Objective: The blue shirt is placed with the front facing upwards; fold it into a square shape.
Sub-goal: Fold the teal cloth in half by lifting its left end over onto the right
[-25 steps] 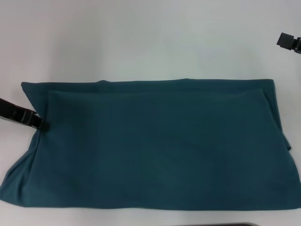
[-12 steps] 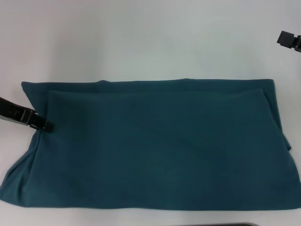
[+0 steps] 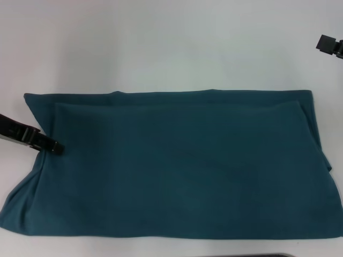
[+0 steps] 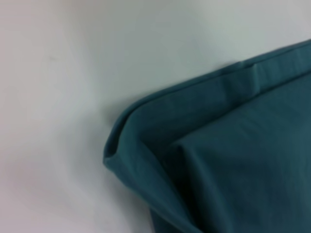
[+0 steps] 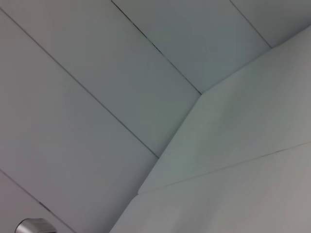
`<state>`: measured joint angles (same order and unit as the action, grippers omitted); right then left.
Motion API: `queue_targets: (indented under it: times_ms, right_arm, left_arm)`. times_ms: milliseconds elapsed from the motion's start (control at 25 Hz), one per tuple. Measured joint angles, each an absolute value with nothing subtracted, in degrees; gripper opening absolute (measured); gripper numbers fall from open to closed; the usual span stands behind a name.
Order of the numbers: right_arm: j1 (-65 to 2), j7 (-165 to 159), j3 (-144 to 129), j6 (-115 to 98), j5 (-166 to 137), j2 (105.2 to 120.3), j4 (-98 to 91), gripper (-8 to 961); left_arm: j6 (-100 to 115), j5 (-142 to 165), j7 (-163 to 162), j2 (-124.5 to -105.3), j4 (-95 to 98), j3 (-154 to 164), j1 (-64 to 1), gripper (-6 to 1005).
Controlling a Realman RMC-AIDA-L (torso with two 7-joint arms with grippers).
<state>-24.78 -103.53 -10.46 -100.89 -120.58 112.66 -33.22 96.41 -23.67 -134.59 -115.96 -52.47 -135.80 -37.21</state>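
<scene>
Head view — folded blue shirt (image 3: 177,166) lying plain side up across the white table (image 3: 161,43).
Left gripper (image 3: 53,146) sits on its left edge, opening impossible to judge; farther off, right gripper (image 3: 328,45) waits at the far right — likewise unreadable.

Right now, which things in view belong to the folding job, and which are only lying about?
Belonging to the job:
- the blue shirt, folded into a wide band, plain side up
- the left gripper, at the shirt's left edge

Only there:
- the right gripper, parked at the far right, away from the shirt
- the white table
</scene>
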Motion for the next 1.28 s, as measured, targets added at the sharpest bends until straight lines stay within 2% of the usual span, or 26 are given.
queue_targets:
  times_ms: [480, 680, 920, 1280]
  right_arm:
    - [-24.78, -103.53, -10.46, -100.98, -120.58, 112.41, -33.23, 776]
    - [-24.78, -103.53, -10.45, -100.99, -120.58, 112.33, -33.23, 776]
    - [-24.78, -103.53, -10.45, -101.15, -120.58, 112.25, -33.22, 776]
    - [-24.51, -103.52, -10.45, -101.46, -120.58, 112.23, -33.19, 776]
  left_arm:
    - [96.06, -23.28, -134.83, -116.39, -51.70, -133.87, -37.28, 622]
    - [96.02, -23.17, -134.90, -116.74, -51.33, -133.68, -37.55, 582]
    - [95.27, -22.81, -135.22, -116.04, -48.32, -134.41, -38.85, 535]
    - [95.45, -23.09, -135.08, -116.07, -48.56, -134.54, -38.92, 242]
